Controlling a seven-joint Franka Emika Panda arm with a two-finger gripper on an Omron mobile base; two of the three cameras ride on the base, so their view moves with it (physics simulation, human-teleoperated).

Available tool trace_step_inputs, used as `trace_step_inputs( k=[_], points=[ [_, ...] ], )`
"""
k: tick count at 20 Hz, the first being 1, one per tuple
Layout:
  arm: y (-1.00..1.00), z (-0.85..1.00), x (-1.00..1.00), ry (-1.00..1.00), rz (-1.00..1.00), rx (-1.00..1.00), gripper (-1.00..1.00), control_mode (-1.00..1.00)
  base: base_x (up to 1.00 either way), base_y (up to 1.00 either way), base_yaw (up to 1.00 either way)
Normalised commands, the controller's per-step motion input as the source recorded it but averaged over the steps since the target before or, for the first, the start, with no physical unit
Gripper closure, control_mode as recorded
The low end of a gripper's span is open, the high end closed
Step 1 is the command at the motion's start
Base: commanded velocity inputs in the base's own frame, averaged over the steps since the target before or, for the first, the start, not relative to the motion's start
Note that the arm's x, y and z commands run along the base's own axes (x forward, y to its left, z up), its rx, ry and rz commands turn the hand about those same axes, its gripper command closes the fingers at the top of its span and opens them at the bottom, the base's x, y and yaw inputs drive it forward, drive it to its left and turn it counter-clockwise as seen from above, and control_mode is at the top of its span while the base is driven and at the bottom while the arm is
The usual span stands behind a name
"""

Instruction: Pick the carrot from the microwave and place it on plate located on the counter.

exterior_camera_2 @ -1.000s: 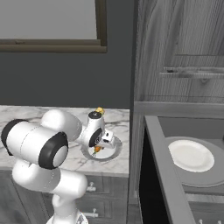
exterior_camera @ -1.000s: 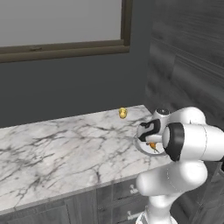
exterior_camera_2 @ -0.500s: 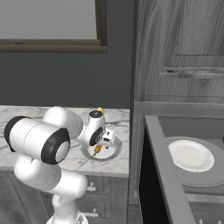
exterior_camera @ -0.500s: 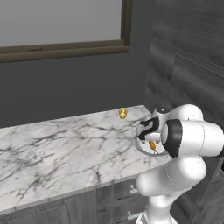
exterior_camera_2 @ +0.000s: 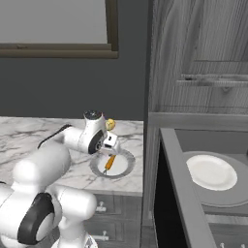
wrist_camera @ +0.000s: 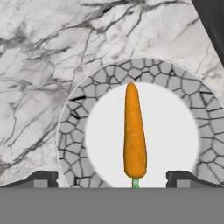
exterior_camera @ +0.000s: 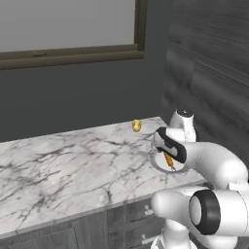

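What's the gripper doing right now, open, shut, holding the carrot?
Gripper: open, fingers wide apart, holding nothing; the carrot lies on the plate between them.

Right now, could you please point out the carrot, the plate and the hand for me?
carrot [wrist_camera: 134, 131]: hand view, middle of its orange body.
plate [wrist_camera: 78, 131]: hand view, grey patterned rim.
hand [exterior_camera_2: 109, 142]: right base view, between the fingertips.

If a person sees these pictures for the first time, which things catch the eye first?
The orange carrot lies on the white centre of the grey-rimmed plate on the marble counter. The gripper hovers just above it, jaws spread wide apart. An all-white plate sits inside the open microwave to the right.
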Motion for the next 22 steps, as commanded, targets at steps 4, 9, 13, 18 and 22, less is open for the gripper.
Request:
trace_step_inputs(
  k=[4, 9, 13, 18, 22],
  points=[
    [0.28, 1.0, -0.55, 0.0, -0.01, 0.0, -1.0, -1.0, 0.0, 0.0, 0.0],
    [0.26, 1.0, -0.9, 0.0, 0.0, -0.01, -1.0, -1.0, 0.0, 0.0, 0.0],
    [0.29, 0.96, -1.0, -0.01, 0.0, 0.0, -1.0, -1.0, 0.0, 0.0, 0.0],
    [0.32, 0.75, -1.0, -0.02, 0.0, 0.0, -1.0, -1.0, 0.0, 0.0, 0.0],
    [0.3, 0.67, -0.99, -0.03, 0.0, 0.0, -1.0, -1.0, 0.0, 0.0, 0.0]
  ],
)
